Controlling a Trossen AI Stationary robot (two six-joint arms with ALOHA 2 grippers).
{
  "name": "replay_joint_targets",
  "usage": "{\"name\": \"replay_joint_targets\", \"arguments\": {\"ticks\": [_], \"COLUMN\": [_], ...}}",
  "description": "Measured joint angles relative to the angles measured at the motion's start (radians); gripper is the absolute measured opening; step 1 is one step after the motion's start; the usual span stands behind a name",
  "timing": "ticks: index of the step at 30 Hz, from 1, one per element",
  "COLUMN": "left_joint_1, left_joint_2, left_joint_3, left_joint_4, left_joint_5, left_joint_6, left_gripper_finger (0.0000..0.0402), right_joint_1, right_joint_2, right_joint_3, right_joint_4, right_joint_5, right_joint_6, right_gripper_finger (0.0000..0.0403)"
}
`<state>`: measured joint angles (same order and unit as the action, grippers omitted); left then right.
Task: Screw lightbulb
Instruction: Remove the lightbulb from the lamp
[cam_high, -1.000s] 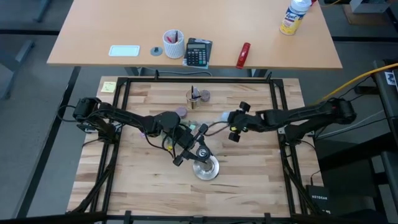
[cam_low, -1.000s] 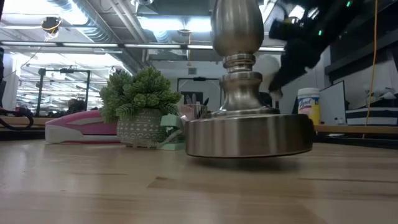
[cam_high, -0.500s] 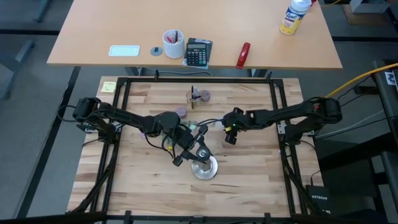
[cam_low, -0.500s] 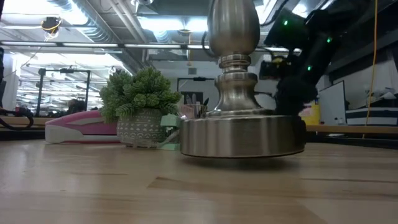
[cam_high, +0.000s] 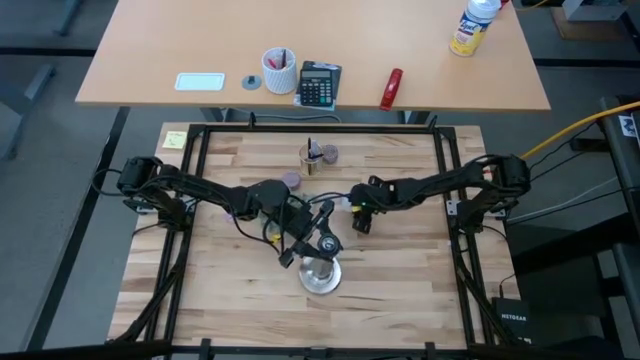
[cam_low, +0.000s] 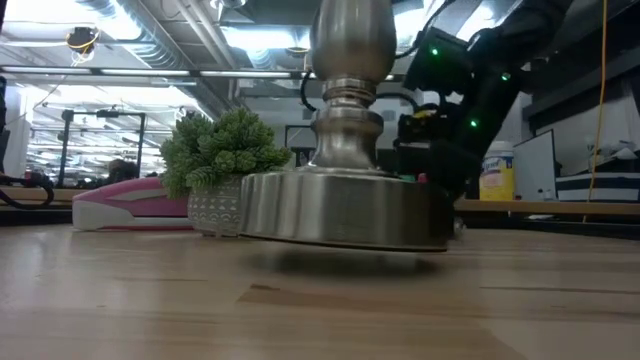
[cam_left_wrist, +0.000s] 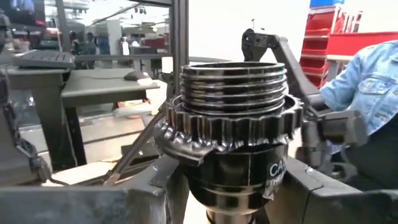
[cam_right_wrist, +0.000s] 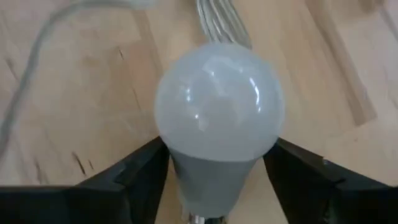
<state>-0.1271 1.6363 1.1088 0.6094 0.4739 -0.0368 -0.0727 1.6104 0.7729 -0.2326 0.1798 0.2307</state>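
Observation:
The silver stand has a round base (cam_high: 320, 276) (cam_low: 345, 205) near the table's middle, and its black socket with a threaded collar (cam_left_wrist: 233, 93) fills the left wrist view. My left gripper (cam_high: 314, 240) (cam_left_wrist: 233, 202) is shut on the socket. The frosted white lightbulb (cam_right_wrist: 217, 102) sits in my right gripper (cam_high: 360, 212) (cam_right_wrist: 214, 186), which is opening. That gripper is just right of and beyond the stand, and shows as a dark mass (cam_low: 445, 120) in the low view. My left gripper pinches the socket's black body (cam_left_wrist: 249, 174) below the toothed collar, one finger (cam_left_wrist: 124, 199) on each side. The stand's base is held just above the table; a shadow shows under its rim (cam_low: 330, 250). My right gripper has the bulb's grey neck (cam_right_wrist: 211, 177) below the globe, between its two fingers (cam_right_wrist: 140, 177). The globe points out past the fingertips. The bulb is down at the wooden table.
A small potted plant (cam_low: 225, 165) and a pink object (cam_low: 130, 205) stand behind the stand. A cup with a pen (cam_high: 312, 156) and a purple round piece (cam_high: 291, 180) lie at the far middle. A person's denim sleeve (cam_left_wrist: 367, 81) shows beyond the table.
My right gripper has gone down toward the table, carrying the bulb. My left gripper has drawn the stand a little toward the table's near and left edges; its base shows larger and farther left in the low view.

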Motion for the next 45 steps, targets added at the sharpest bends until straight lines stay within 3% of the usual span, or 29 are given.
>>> {"name": "replay_joint_targets", "arguments": {"ticks": [6, 12, 18, 22, 29, 33, 40, 45], "left_joint_1": [0.001, 0.001, 0.000, 0.000, -0.039, -0.057, -0.084, -0.091], "left_joint_2": [0.000, 0.000, 0.000, 0.000, -0.001, -0.005, -0.002, -0.007], "left_joint_3": [0.000, 0.000, 0.000, 0.000, 0.003, 0.005, 0.003, 0.002], "left_joint_4": [0.009, 0.000, 0.002, 0.003, -0.066, -0.127, -0.134, -0.120], "left_joint_5": [-0.015, -0.017, -0.013, -0.021, -0.303, -0.408, -0.466, -0.480], "left_joint_6": [-0.033, -0.061, 0.041, 0.019, -0.001, 0.006, 0.068, 0.127], "left_gripper_finger": [0.0155, 0.0155, 0.0155, 0.0155, 0.0158, 0.0191, 0.0249, 0.0267], "right_joint_1": [0.000, 0.000, 0.000, 0.000, 0.000, 0.000, 0.000, 0.000], "right_joint_2": [-0.001, -0.001, -0.001, -0.001, -0.001, -0.001, -0.001, -0.001], "right_joint_3": [0.068, 0.121, 0.138, 0.138, 0.138, 0.137, 0.137, 0.138], "right_joint_4": [-0.006, -0.015, -0.036, -0.048, -0.058, -0.058, -0.058, -0.058], "right_joint_5": [-0.027, -0.060, -0.061, -0.070, -0.131, -0.167, -0.174, -0.174], "right_joint_6": [-0.028, -0.029, -0.029, -0.029, -0.029, -0.026, -0.017, -0.016], "right_gripper_finger": [0.0284, 0.0282, 0.0280, 0.0280, 0.0280, 0.0280, 0.0280, 0.0280]}}
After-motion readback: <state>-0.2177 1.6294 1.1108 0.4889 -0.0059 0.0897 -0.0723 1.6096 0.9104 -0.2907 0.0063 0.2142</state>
